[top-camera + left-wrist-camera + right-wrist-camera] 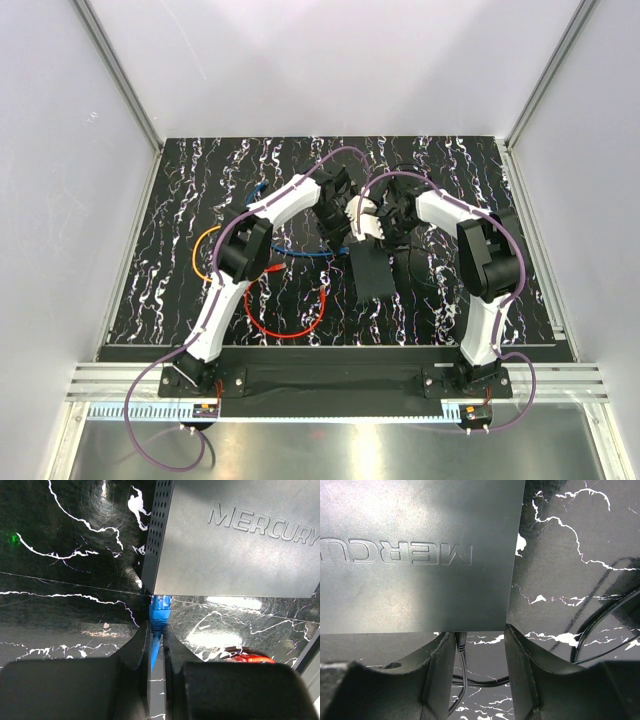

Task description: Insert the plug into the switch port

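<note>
The blue plug (160,612) is pinched between the fingers of my left gripper (156,627), its blue cable running back between them. The plug's front end meets the near edge of the flat black box marked MERCURY (235,540) right at its left corner; the switch port itself is hidden under that edge. In the top view the box (374,272) lies mid-table, with my left gripper (340,232) and right gripper (372,240) both at its far end. My right gripper (479,632) stands open at the box's (415,555) opposite edge, a thin black cord (462,652) between its fingers.
A red cable loop (290,325), an orange cable (205,250) and the blue cable's run (300,252) lie left of the box. A red-orange connector (250,656) rests near the box. Black cords (600,630) curl on the right. White walls enclose the marbled black table (180,200).
</note>
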Controlling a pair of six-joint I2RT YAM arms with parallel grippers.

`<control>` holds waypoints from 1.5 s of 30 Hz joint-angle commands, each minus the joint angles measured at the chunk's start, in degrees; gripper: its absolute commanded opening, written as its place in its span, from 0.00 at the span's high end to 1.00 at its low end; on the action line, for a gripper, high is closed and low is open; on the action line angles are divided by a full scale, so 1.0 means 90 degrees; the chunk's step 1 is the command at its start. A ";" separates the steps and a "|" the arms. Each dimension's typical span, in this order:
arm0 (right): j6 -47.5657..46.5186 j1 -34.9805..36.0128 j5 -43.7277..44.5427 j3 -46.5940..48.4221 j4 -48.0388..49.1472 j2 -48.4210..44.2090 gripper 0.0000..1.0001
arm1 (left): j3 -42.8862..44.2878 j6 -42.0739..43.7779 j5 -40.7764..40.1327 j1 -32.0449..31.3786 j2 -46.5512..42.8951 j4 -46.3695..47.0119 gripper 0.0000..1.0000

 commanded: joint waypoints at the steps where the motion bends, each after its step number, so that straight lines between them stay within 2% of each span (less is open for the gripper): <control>1: 0.0044 0.0872 -0.1746 0.0200 0.0556 0.0109 0.50 | 0.0168 -0.0262 0.1443 -0.0500 -0.0703 0.1939 1.00; 10: 0.0200 0.0911 -0.1755 0.0083 0.0663 0.0031 0.50 | -0.0350 -0.0135 0.1306 -0.0403 -0.1103 0.2017 1.00; 15: 0.0307 0.0960 -0.1794 0.0121 0.0702 0.0079 0.50 | -0.0292 -0.0203 0.1375 -0.0393 -0.1006 0.2144 1.00; 20: 0.0366 0.1018 -0.1853 0.0239 0.0809 0.0206 0.49 | 0.0079 -0.0349 0.1462 -0.0393 -0.0480 0.2163 1.00; 32: 0.0219 0.1038 -0.1824 0.0239 0.0780 0.0187 0.43 | -0.0067 -0.0164 0.1453 -0.0373 -0.0625 0.2183 1.00; 41: 0.0434 0.0443 -0.1511 0.0024 0.0819 -0.0233 0.42 | -0.1597 -0.0145 0.1502 -0.0032 -0.1191 0.2564 1.00; 45: 0.0395 0.0140 -0.1443 0.0180 0.0683 -0.0214 0.37 | -0.2186 -0.0028 0.1424 0.0076 -0.1523 0.2691 1.00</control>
